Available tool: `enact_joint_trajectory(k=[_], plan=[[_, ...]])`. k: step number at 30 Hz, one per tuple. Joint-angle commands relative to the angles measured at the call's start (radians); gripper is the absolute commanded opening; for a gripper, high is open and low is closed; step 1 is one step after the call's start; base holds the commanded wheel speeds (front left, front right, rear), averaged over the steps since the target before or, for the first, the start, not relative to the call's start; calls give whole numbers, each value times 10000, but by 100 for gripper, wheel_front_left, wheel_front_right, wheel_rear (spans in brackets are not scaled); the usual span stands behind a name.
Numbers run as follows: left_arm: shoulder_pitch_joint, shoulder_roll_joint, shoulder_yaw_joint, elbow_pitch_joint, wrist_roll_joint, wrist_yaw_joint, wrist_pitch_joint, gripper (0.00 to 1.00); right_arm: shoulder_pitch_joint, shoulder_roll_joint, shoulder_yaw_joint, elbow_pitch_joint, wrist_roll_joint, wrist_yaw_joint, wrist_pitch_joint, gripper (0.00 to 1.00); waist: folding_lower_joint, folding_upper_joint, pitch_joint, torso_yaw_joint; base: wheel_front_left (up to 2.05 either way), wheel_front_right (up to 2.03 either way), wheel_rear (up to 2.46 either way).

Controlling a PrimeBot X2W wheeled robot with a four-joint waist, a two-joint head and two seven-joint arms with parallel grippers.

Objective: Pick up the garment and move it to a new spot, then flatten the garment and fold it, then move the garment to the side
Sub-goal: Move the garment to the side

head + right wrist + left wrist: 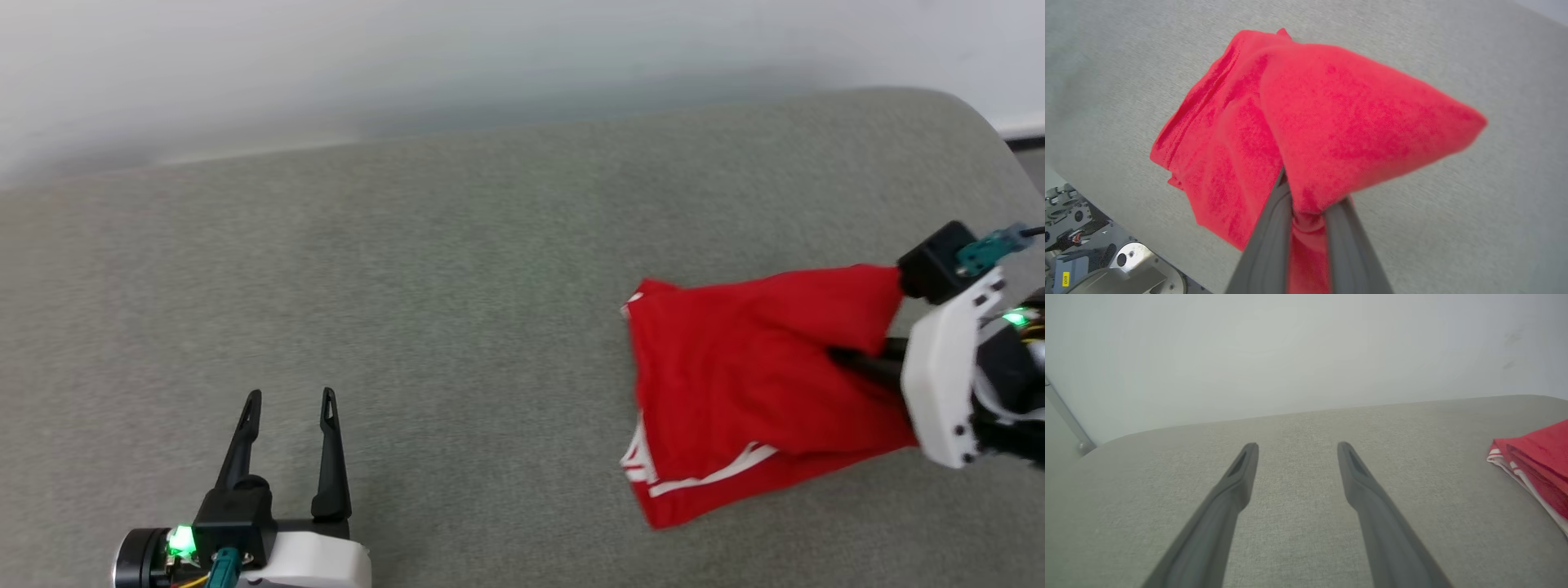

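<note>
Nearest, lower left in the head view: left gripper [291, 394] hovers low over the grey cloth-covered desk [457, 310]. Fingers spread wide, nothing between them. Its own wrist view shows the same gap [1297, 446] with bare cloth under it. Likely parked out of the way while the other arm works.

Right side, mid-distance: right gripper [1306, 208] is clenched on a pinch of the garment [751, 384]. Red cloth bunches between and over the two fingers [1274, 237]. The cloth is drawn to a peak at the gripper and fans out leftward. Its striped white trim [653, 465] lies at the low edge, on or just above the desk; I cannot tell which. The grip sits on a fold, not on a hem or shoulder, so the garment stays folded. That suits carrying, not spreading. Numerals hidden.

Judgement: the move-to-the-side step; flattening and folding are done.

Between the two grippers the desk carries nothing I can see. The garment sits near the desk's right end. Under the near edge, robot base metalwork [1094, 261].

Farthest: pale wall [490, 65] behind the desk's back edge.
</note>
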Motion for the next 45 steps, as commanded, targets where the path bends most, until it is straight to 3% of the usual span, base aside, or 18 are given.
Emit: enact_joint_trajectory(k=[1,6,16,24,27,28,29,30,36,40,45], plan=[[-120,79,29,-96,75,8,-19,100,-288,-371,66,0,-286,-4,-109,0,-1,-1,570,-612,0,0,0],[-436,200,28,-225,163,-97,-19,100,-675,-1246,-150,833,-988,-6,-599,0,-1,-1,1252,-929,0,0,0],[-1154,585,55,-610,287,-164,-19,100,-1470,-1701,-1105,3630,-1955,-8,-1227,0,-1,-1,2771,-914,0,0,0],[-1648,821,6,-888,301,-177,-19,100,-2226,-971,-2302,5901,-2885,-6,-1903,0,-1,-1,3663,-726,0,0,0],[-1670,821,-47,-875,302,-117,-19,100,-2208,-574,-2487,6569,-3105,-6,-1658,0,-1,-1,3679,-689,0,0,0],[-1673,800,-60,-840,288,-107,-19,100,-2232,-495,-2554,6744,-3240,-6,-1583,9,-1,-1,3627,-675,0,0,0],[-1668,772,-79,-806,267,-74,-19,100,-2300,-446,-2617,6885,-3428,-8,-1642,92,-1,-1,3552,-657,0,0,0],[-1641,751,-92,-769,250,-43,-19,100,-2359,-374,-2675,7018,-3540,-8,-1703,100,-1,-1,3465,-642,0,0,0],[-1318,578,-184,-615,122,83,-19,100,-2604,-281,-3355,7474,-4613,-8,-2861,100,-1,-1,2484,-472,0,0,0],[-927,431,-199,-491,14,176,-19,100,-2670,-44,-4112,7239,-5588,-8,-4670,100,-1,-1,1575,-276,0,0,0],[-337,315,-100,-417,-85,244,-19,100,-2180,822,-5449,6488,-6540,-8,-6997,100,-1,-1,623,-17,0,0,0]])
